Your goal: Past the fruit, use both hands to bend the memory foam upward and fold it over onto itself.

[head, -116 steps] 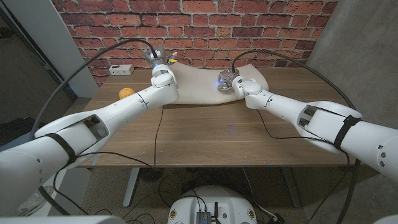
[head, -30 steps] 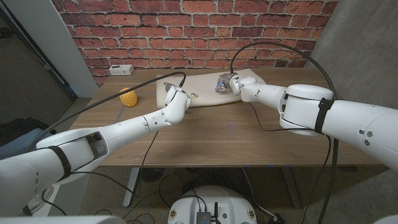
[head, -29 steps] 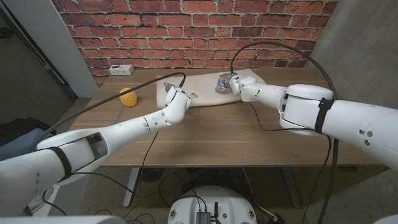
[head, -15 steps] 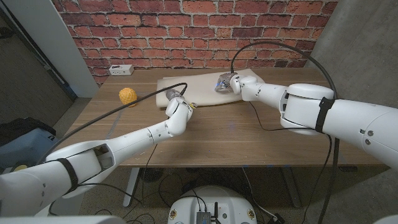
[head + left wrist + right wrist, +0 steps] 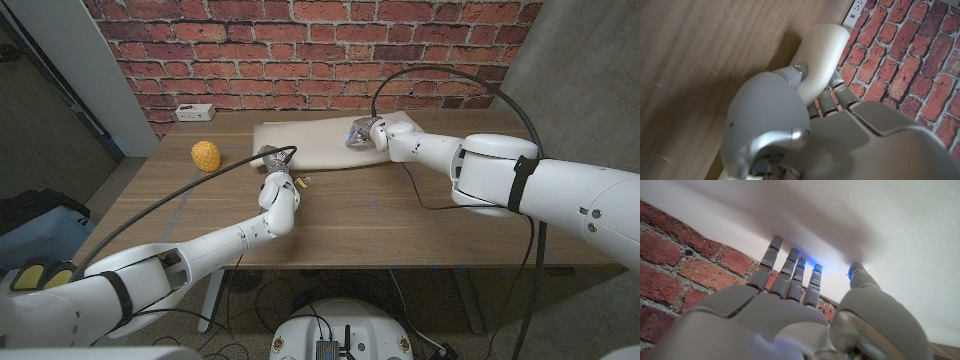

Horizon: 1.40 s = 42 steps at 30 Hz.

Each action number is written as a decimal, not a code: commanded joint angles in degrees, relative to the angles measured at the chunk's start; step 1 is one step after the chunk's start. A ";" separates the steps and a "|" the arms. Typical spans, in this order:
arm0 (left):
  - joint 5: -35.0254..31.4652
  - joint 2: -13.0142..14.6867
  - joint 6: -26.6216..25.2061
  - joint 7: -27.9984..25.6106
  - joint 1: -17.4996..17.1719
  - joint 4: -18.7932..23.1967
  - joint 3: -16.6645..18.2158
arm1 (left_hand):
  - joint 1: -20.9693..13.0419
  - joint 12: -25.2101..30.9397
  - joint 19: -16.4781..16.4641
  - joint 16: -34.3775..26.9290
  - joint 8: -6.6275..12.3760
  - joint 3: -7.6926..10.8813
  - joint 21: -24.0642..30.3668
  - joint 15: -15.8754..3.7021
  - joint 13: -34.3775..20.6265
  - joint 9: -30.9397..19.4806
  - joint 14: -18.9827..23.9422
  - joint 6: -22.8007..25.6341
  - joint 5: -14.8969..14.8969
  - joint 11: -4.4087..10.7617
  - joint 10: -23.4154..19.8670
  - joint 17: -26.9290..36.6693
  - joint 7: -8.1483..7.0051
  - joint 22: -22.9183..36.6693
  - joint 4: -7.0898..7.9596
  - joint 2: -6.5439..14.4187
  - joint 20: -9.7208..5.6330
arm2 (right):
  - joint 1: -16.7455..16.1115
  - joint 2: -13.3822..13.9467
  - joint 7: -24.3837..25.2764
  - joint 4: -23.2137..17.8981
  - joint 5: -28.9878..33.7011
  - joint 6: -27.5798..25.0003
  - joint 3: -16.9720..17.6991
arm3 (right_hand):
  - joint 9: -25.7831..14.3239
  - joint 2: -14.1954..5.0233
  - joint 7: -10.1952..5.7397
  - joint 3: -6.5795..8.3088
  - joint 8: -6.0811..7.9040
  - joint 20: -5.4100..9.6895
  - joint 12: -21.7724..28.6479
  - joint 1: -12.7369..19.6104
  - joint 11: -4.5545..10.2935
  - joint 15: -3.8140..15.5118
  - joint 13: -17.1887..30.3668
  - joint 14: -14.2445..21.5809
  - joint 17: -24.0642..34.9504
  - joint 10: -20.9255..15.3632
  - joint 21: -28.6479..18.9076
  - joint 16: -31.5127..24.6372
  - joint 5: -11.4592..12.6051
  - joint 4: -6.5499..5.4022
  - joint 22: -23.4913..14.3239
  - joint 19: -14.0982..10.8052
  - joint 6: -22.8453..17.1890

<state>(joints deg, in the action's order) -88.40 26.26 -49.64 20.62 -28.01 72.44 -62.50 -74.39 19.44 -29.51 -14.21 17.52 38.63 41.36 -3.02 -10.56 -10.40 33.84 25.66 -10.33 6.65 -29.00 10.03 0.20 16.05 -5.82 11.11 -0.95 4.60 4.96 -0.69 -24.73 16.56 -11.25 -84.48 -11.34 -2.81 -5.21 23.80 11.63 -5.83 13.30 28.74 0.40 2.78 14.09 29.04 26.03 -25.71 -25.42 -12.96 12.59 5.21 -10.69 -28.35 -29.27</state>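
Note:
The cream memory foam [image 5: 315,142] lies folded over on itself at the back of the table, to the right of the yellow fruit [image 5: 205,155]. My left hand [image 5: 272,160] is at the foam's front left corner. In the left wrist view my left hand [image 5: 790,125] has the foam's rounded folded edge [image 5: 820,47] pinched between thumb and fingers. My right hand [image 5: 362,133] rests on top of the foam's right part. In the right wrist view my right hand [image 5: 790,305] has its fingers stretched out against the pale foam [image 5: 865,220].
A white power strip [image 5: 195,113] lies at the back left corner by the brick wall [image 5: 330,50]. Black cables loop from both wrists over the wooden table [image 5: 400,220]. A grey wall stands at the right.
The foam, bent upward earlier, now lies folded flat. My left arm has drawn back toward the table's front, off the foam's left end to its corner. The right hand has stayed put.

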 commanded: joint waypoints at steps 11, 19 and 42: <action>0.99 7.61 4.14 -26.30 4.84 -0.16 -2.05 | 1.83 0.55 -1.32 -0.32 0.37 1.85 4.53 -8.88 -0.36 -0.28 5.78 7.59 0.30 1.84 -6.35 0.34 -2.44 0.25 -0.03 -0.05 -3.13 | -2.12 0.13 0.71 0.01 -0.22 -1.62 1.65 | -0.17 -0.60 0.09 -0.28 0.18 -0.06 -0.42 -0.14 -0.73 3.23 0.07 -0.32 -0.33 -0.56 0.27 -0.46 0.01 -0.26 -0.15 -0.17 -0.18; -1.63 9.48 8.85 -29.88 7.44 0.70 -2.34 | 2.23 0.34 -0.82 -0.09 0.17 2.00 5.06 -9.40 -0.42 -0.29 6.03 8.43 0.32 2.04 -6.88 0.39 -3.19 0.14 0.04 -0.14 -3.88 | -2.59 -2.73 2.46 6.20 0.29 0.95 2.22 | -0.16 -0.61 0.12 -0.38 0.11 -0.03 -0.47 0.08 -0.77 3.24 0.03 -0.32 -0.48 -0.56 0.32 -0.47 -0.08 0.04 -0.15 -0.18 -0.11; -3.43 6.66 24.33 -40.21 19.07 -4.74 -4.56 | 3.75 -1.36 0.56 1.19 -1.92 2.18 6.54 -9.82 -0.56 -0.33 4.99 7.25 0.29 2.88 -5.84 0.54 -3.95 -0.51 0.30 -0.36 -5.86 | -9.24 8.91 0.32 -18.74 8.93 -10.52 9.07 | -0.15 -0.23 0.03 -0.72 0.04 0.01 -0.67 0.82 -0.35 3.32 -0.07 -0.46 -1.02 -0.37 0.44 -0.38 -0.25 1.06 -0.14 -0.26 -0.14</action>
<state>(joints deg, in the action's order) -91.94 35.00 -31.94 -12.87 -14.10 70.93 -65.59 -71.23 18.32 -29.23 -13.10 16.08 40.44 47.28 -3.79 -10.82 -10.67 39.11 33.44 -10.32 9.32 -35.05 10.27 -3.62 15.45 -5.77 10.80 -2.97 -1.81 9.69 1.01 -34.64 21.99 -18.98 -78.36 -11.34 -3.26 -5.32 22.90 11.48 -5.83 12.58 28.76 0.09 2.58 13.81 28.81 24.94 -25.99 -24.99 -13.12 12.59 5.68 -10.68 -28.35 -29.12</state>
